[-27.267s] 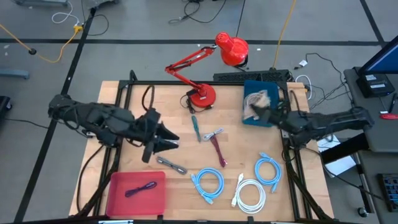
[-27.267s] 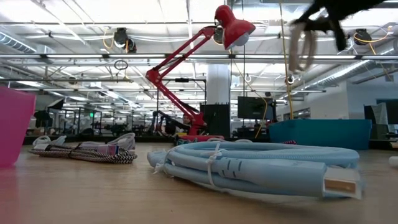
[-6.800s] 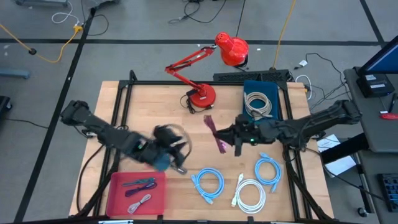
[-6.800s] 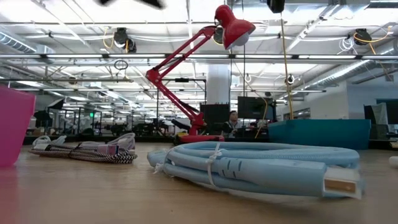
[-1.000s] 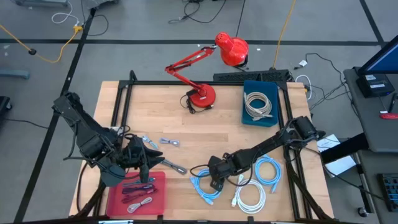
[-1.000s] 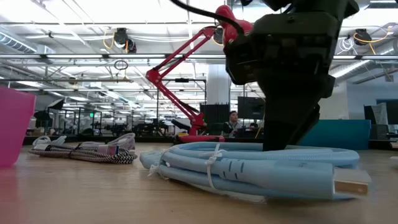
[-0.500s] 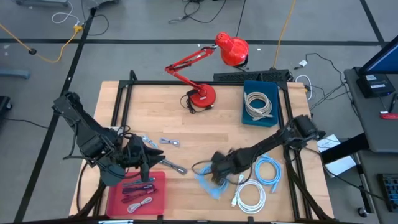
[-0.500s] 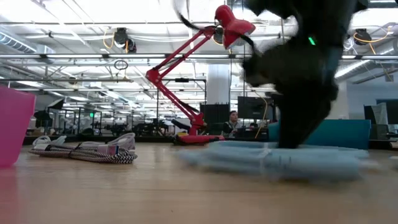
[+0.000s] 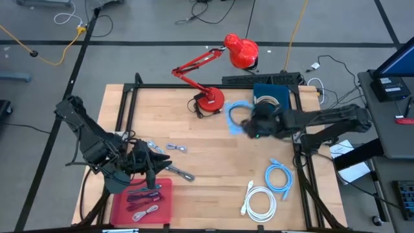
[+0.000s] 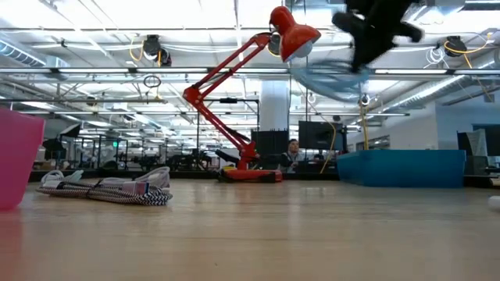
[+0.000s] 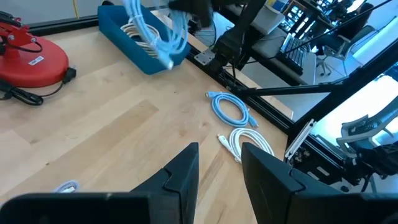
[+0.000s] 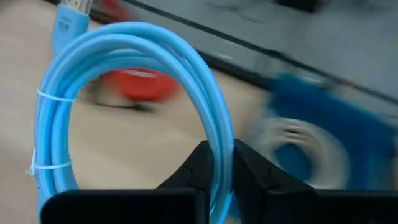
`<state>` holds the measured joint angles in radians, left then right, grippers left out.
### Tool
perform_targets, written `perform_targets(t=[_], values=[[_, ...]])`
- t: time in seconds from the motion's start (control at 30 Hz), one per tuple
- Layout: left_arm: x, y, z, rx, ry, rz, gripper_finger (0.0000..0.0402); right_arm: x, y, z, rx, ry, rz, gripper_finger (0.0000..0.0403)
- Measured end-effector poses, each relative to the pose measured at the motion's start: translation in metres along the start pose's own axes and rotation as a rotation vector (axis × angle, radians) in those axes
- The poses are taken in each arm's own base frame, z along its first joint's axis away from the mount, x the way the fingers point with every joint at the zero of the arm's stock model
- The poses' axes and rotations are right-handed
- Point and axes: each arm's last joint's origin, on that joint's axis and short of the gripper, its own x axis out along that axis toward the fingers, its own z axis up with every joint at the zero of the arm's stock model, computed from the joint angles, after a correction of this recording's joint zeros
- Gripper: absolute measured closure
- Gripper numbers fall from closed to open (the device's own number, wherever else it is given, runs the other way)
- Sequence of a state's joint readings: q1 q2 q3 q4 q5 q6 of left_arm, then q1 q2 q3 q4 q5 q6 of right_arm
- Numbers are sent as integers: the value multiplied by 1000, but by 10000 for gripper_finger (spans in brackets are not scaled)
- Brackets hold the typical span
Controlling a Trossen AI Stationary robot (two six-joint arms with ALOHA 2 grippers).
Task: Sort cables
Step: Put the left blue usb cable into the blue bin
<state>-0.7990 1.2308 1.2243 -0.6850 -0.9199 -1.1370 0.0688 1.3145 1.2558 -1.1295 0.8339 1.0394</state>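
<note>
My right claw [image 9: 248, 125] clamped on light-blue cable coil [image 9: 237, 116], coil lifted clear of tabletop [image 9: 194, 136], hanging just left of blue bin [image 9: 256, 90], near red lamp base [image 9: 210, 101]. Beige coil [image 9: 270, 102] in bin. Second light-blue coil [image 9: 279, 177] and white coil [image 9: 262, 202] lie near right. My left claw [image 9: 162, 162] partly open, holding nothing, above pink tray [image 9: 119, 194] with short cables [image 9: 145, 194].

A robotics lab, probably in an open-plan industrial hall: exposed ceiling pipes [image 10: 195, 72], rows of workstations with monitors [image 10: 319, 134], a seated person [image 10: 292, 154], cords [image 9: 39, 48] trailing over the floor.
</note>
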Motion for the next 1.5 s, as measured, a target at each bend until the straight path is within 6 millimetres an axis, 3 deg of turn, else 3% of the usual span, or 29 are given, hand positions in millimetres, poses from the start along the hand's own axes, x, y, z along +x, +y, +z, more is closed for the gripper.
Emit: perform_targets(t=[0.2,0.33,0.53,0.73,0.9,1.23,1.5], values=[[0,0,0,-5,-2,-2,280,24,-44,19,18,43,-254,374],[0,-1,1,-15,-9,-2,280,51,-63,29,-29,97,-370,374],[-3,-2,-2,-43,3,-16,280,91,-95,41,-5,208,-400,374],[-6,-7,-12,-79,27,-33,280,117,-123,45,44,254,-379,374],[-2,-11,-23,-106,41,-24,280,137,-138,28,106,341,-324,374],[1,-13,-28,-128,48,-15,280,167,-138,-33,105,446,-271,373],[1,-13,-28,-134,52,-16,280,168,-139,-41,32,454,-282,268]])
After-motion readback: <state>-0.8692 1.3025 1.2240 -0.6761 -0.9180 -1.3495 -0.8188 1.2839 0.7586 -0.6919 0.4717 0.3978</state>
